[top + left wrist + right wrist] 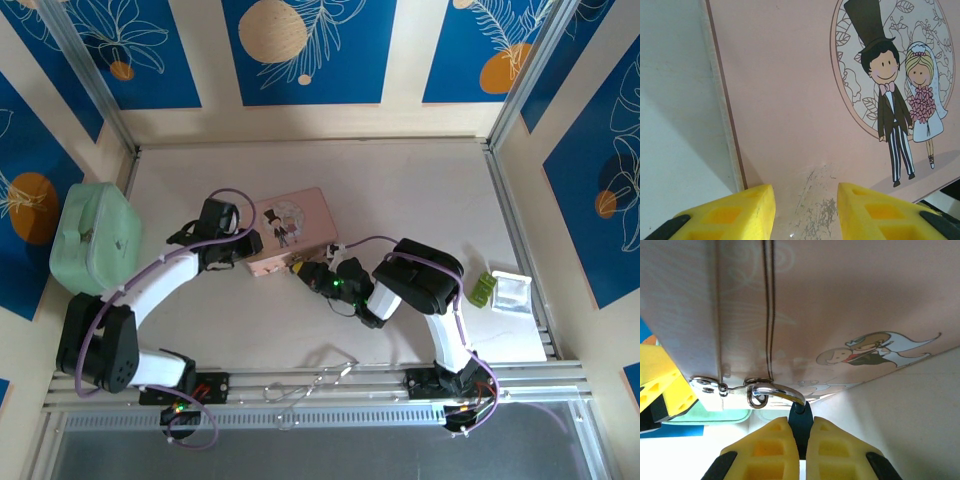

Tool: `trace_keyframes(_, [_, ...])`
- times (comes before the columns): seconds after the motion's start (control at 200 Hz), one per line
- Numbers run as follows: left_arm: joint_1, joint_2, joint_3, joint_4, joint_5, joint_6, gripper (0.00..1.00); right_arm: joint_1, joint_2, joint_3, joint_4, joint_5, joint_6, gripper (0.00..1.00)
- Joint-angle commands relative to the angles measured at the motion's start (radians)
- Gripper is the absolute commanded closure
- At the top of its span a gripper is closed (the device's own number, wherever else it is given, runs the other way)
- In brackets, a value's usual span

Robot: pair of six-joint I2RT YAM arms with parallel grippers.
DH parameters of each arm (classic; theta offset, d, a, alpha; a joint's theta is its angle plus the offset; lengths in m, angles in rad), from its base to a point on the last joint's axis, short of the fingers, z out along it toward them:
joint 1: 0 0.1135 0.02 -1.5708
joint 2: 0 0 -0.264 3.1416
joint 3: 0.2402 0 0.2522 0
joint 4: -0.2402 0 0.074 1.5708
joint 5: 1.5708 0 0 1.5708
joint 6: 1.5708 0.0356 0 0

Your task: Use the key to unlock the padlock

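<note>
The padlock (802, 410) is a tiny dark teal body, and my right gripper (801, 424) is shut on it. Its silvery shackle (780, 390) hooks through a wire ring (757, 401) on the front of the pink picture tin (290, 228). In the top view my right gripper (310, 272) sits at the tin's near edge. My left gripper (805, 195) is over the tin's lid (790, 100) near its left edge, its yellow fingers (747, 207) apart with nothing between them. I cannot pick out the key.
A mint green case (95, 238) lies at the far left. A small green item (482, 290) and a clear plastic packet (512, 292) sit at the right. A thin silvery wire piece (318, 380) lies by the front rail. Walls close in the table.
</note>
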Motion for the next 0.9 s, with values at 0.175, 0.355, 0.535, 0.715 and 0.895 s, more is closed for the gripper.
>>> trace_keyframes(0.175, [0.009, 0.038, -0.002, -0.028, 0.017, 0.020, 0.59, -0.012, 0.026, -0.018, -0.012, -0.005, -0.008, 1.00])
trace_keyframes(0.355, [0.009, 0.041, -0.002, -0.026, 0.020, 0.020, 0.59, -0.006, 0.052, -0.007, 0.026, 0.003, 0.029, 1.00])
trace_keyframes(0.535, [0.009, 0.042, -0.004, -0.026, 0.022, 0.021, 0.59, -0.001, 0.077, 0.008, 0.059, 0.030, 0.074, 1.00])
trace_keyframes(0.715, [0.010, 0.041, -0.002, -0.030, 0.023, 0.029, 0.59, 0.001, 0.079, 0.014, 0.059, 0.029, 0.078, 1.00])
trace_keyframes(0.895, [0.011, 0.038, -0.004, -0.028, 0.022, 0.029, 0.59, 0.007, 0.077, 0.000, 0.060, 0.058, 0.101, 1.00])
